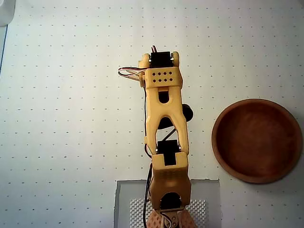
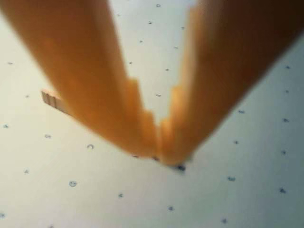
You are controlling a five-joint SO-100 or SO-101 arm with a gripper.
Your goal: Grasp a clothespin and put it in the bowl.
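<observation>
In the overhead view, a white mat [image 1: 61, 118] printed with a grid of small dots is seen across the whole surface, and at the far upper left corner a pale object is cut off by the frame and cannot be identified. Nearer the middle, the orange arm [image 1: 164, 118] is seen stretched from the bottom edge upward, its base set on a grey plate [image 1: 128, 199] at the bottom. A bundle of coloured wires [image 1: 128, 72] is looped out to the left of the arm's upper joint. To the right, well apart from the arm, the bowl [image 1: 257, 140] is seen lying on the mat, reddish-brown and round, with nothing inside it. The gripper itself is hidden under the arm in this view. In the wrist view, the end of the clothespin [image 2: 53, 100] is shown at the left, flat on the mat, light wood, with the rest of it hidden behind the left finger [image 2: 90, 80]. The gripper [image 2: 159, 135] is seen with its tips brought together above the mat, no gap being left at the tips while the fingers spread apart higher up. Nothing is held between them, and the clothespin lies outside the fingers, to the left
</observation>
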